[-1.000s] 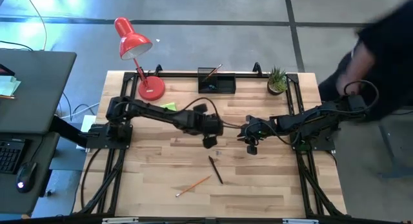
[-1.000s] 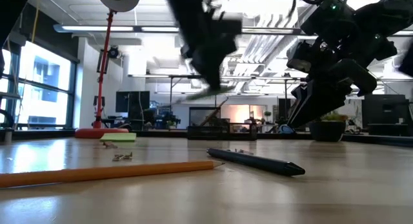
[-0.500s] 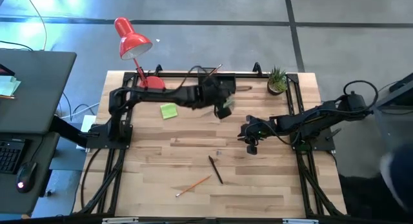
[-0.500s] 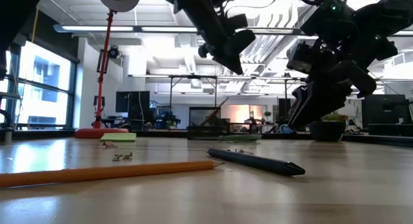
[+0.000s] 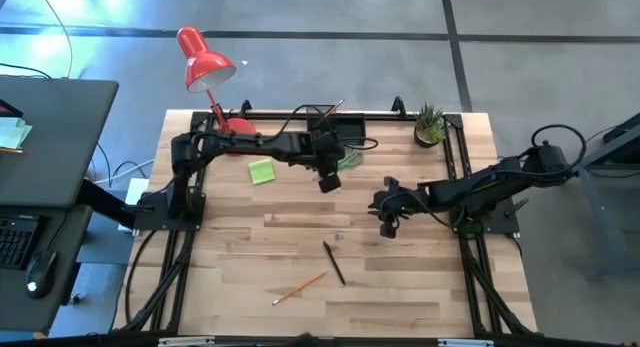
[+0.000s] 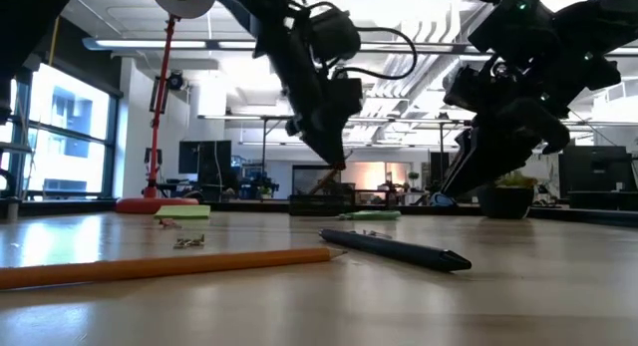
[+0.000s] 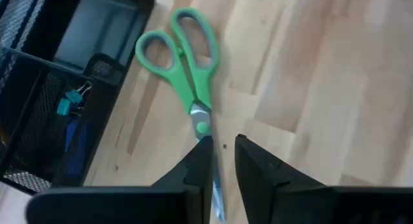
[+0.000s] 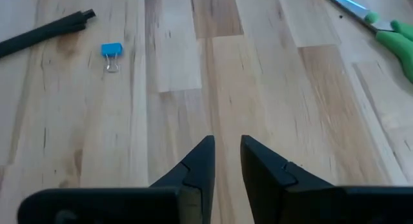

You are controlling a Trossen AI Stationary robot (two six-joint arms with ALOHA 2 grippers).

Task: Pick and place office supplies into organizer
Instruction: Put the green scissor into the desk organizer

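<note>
The green-handled scissors (image 5: 350, 159) (image 7: 187, 62) lie flat on the table, handles close to the black organizer (image 5: 335, 132) (image 7: 39, 121). My left gripper (image 5: 328, 182) (image 7: 221, 153) hangs above their blade end with a narrow gap between its fingers, and in the low view (image 6: 334, 159) it is well off the table. My right gripper (image 5: 389, 225) (image 8: 227, 153) waits over bare wood right of centre, also slightly open. A dark pen (image 5: 334, 263), an orange pencil (image 5: 300, 286) and the lime sticky pad (image 5: 262, 171) lie loose on the table.
The red lamp's base (image 5: 235, 135) stands left of the organizer, and the potted plant (image 5: 430, 124) is at the far right corner. A small blue binder clip (image 8: 111, 51) lies near the pen. Teal clips sit inside the organizer (image 7: 68, 101). Bare wood stretches along the near edge.
My left gripper carried the scissors from the table's middle toward the far edge, beside the organizer. They now lie on the table, and the gripper has drawn back a little toward the near side. A person at the table's right has moved out of view.
</note>
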